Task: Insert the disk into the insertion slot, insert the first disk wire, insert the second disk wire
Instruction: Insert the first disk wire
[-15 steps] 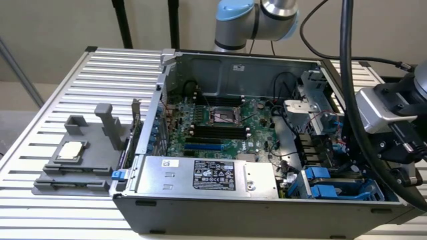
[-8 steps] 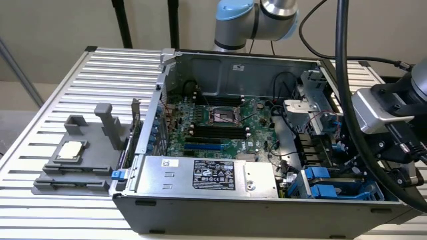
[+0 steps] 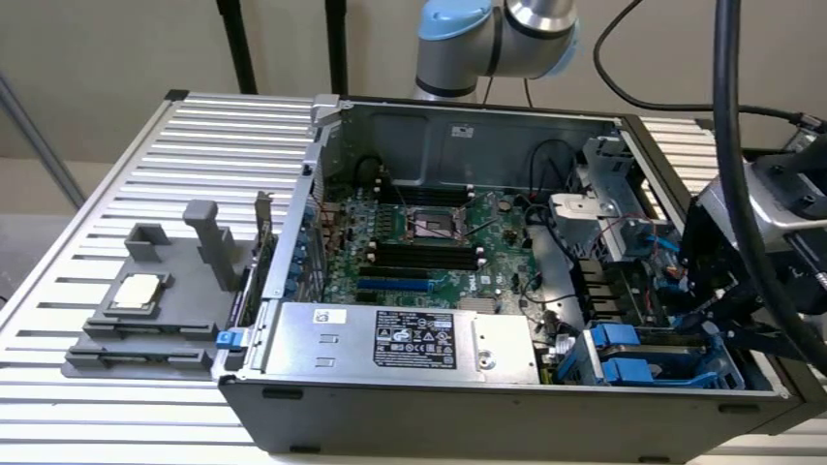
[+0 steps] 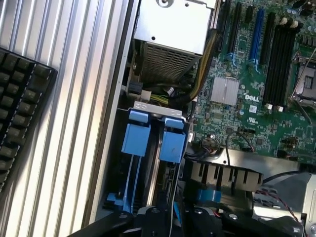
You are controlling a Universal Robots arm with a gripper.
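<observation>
Case open on ribbed aluminium desk [image 3: 77, 417]. Slot [image 3: 633, 356]: grey-blue plastic cage with two blocky blue tabs, in near corner of case at exterior view's right, beside silver PSU box [image 3: 401, 339]. Disk [image 4: 129, 180]: thin metal slab seen edge-on between blue tabs inside slot, metal face hidden. Black end effector [image 3: 719, 312] just above slot; spread or pressed together, cannot tell.

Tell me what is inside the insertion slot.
Inside the insertion slot: two blue latch tabs, thin blue rails and the disk, seen edge-on. The tabs and the pincer cover what lies deeper, so it cannot be seen.
</observation>
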